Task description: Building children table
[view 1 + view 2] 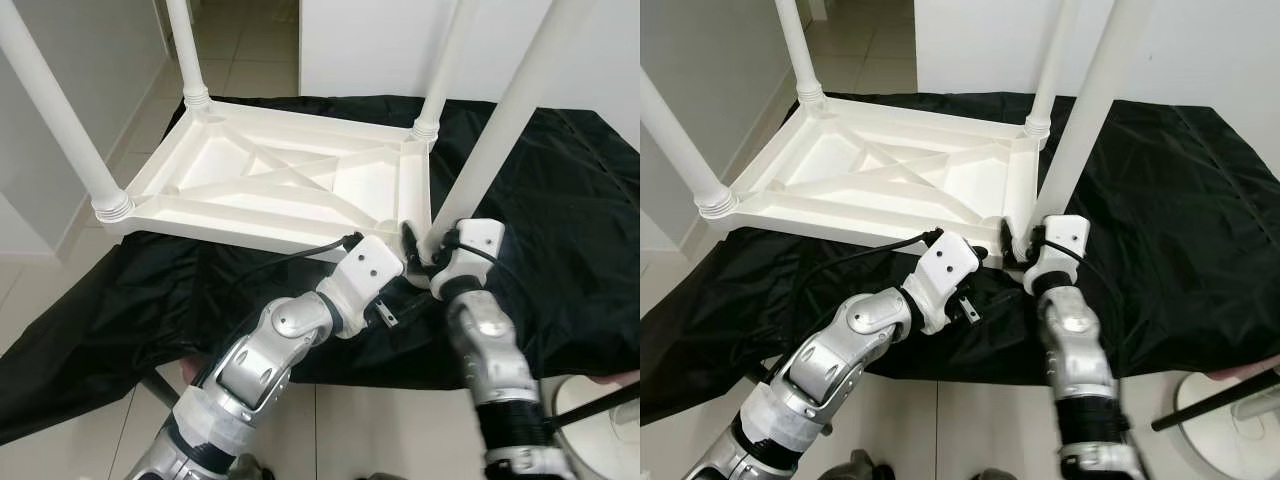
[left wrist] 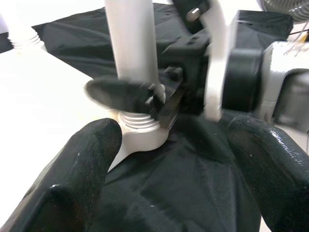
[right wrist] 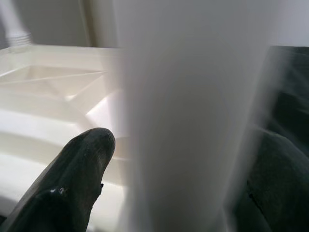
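Right jaws: open around the near-right table leg (image 1: 500,130), just above its threaded base — one black finger (image 3: 72,179) on either side of the white tube.
Left jaws: spread wide, holding nothing; fingers (image 2: 72,179) straddle black cloth, pointing at the leg's socket.
Right gripper (image 1: 425,255): forearm rises from below, wrist bent inward to the table corner.
Left gripper (image 1: 405,290): elbow bent, arm reaching across from the left, just beside the right one.
Table (image 1: 270,180): white, upside down on the black cloth (image 1: 560,220); four legs stand upward at its corners.
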Robot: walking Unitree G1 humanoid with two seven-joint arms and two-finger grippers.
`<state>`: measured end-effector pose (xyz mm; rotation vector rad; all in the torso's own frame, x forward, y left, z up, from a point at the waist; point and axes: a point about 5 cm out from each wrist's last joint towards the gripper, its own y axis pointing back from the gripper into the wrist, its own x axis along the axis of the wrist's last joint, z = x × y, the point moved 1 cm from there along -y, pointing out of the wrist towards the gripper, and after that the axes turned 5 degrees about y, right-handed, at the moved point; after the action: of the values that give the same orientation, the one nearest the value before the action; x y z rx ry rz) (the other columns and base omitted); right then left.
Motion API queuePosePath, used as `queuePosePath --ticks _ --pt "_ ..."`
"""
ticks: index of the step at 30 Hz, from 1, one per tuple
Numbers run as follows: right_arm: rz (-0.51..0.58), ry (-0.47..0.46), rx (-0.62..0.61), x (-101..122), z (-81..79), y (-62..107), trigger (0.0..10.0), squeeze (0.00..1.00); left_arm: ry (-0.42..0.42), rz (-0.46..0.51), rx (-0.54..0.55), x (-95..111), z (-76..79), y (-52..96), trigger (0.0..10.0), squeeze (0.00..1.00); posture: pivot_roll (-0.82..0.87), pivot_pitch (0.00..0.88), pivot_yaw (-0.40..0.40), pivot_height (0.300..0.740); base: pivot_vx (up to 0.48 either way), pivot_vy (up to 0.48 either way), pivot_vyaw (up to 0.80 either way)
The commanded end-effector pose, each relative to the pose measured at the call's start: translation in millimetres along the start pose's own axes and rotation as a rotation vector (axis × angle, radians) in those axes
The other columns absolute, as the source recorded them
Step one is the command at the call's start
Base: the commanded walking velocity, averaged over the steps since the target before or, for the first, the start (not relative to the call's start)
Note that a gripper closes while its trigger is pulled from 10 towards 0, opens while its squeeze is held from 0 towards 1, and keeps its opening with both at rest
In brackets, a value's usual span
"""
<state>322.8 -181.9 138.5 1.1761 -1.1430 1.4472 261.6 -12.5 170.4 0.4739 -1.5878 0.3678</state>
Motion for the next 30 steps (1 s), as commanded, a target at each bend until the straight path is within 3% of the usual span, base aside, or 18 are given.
queuePosePath --ticks 1,4,6,7,18,19,22,23,24,25,30 --pt "-0.002 -0.003 0.049 -1.7 -1.8 -2.6 10.0 0.00 -0.021 -0.003 0.003 0.9 -2.3 -0.6 10.0 0.00 -0.02 0.000 0.012 0.740 0.000 0.000 0.00" --pt "-0.008 0.032 0.163 -1.0 3.5 -11.1 10.0 0.00 -0.027 0.000 -0.021 0.7 -1.4 0.7 10.0 0.00 -0.02 0.000 0.013 0.740 0.000 0.000 0.00" --pt "-0.008 0.032 0.163 -1.0 3.5 -11.1 10.0 0.00 -0.027 0.000 -0.021 0.7 -1.4 0.7 10.0 0.00 -0.02 0.000 0.013 0.740 0.000 0.000 0.00" --pt "-0.014 0.050 0.266 0.4 4.6 -18.6 10.0 0.00 -0.016 0.005 -0.079 1.3 2.3 4.7 10.0 0.00 -0.01 0.000 0.013 0.740 0.000 0.000 0.00" --pt "-0.037 0.118 0.420 4.2 12.8 -30.7 10.0 0.00 0.007 -0.006 -0.165 1.1 6.0 10.3 10.0 0.00 -0.01 0.000 0.016 0.740 0.000 0.000 0.00" --pt "-0.053 0.123 0.430 1.9 15.0 -30.9 5.6 0.00 0.002 -0.006 -0.161 1.3 5.6 10.1 10.0 0.00 0.00 0.000 0.015 0.740 0.000 0.000 0.00" --pt "-0.065 0.131 0.441 -0.7 17.5 -31.0 5.6 0.00 -0.004 -0.006 -0.156 1.5 5.2 10.0 10.0 0.00 0.00 0.000 0.013 0.740 0.000 0.000 0.00" --pt "-0.078 0.128 0.450 -3.5 19.7 -30.2 3.5 0.00 -0.008 -0.005 -0.152 1.7 4.8 10.0 10.0 0.00 0.00 0.000 0.012 0.740 0.000 0.000 0.00" --pt "-0.078 0.128 0.450 -3.5 19.7 -30.2 3.5 0.00 -0.008 -0.005 -0.152 1.7 4.8 10.0 10.0 0.00 0.00 0.000 0.012 0.740 0.000 0.000 0.00" --pt "-0.093 0.126 0.462 -7.7 21.9 -28.6 0.0 0.00 -0.009 -0.006 -0.149 1.7 4.8 10.5 10.0 0.00 0.00 0.000 0.012 0.740 0.000 0.000 0.00" --pt "-0.150 0.104 0.448 -20.4 28.9 -22.8 0.0 0.00 -0.005 -0.008 -0.148 1.4 6.2 11.8 10.0 0.00 0.00 0.000 0.012 0.740 0.000 0.000 0.00"
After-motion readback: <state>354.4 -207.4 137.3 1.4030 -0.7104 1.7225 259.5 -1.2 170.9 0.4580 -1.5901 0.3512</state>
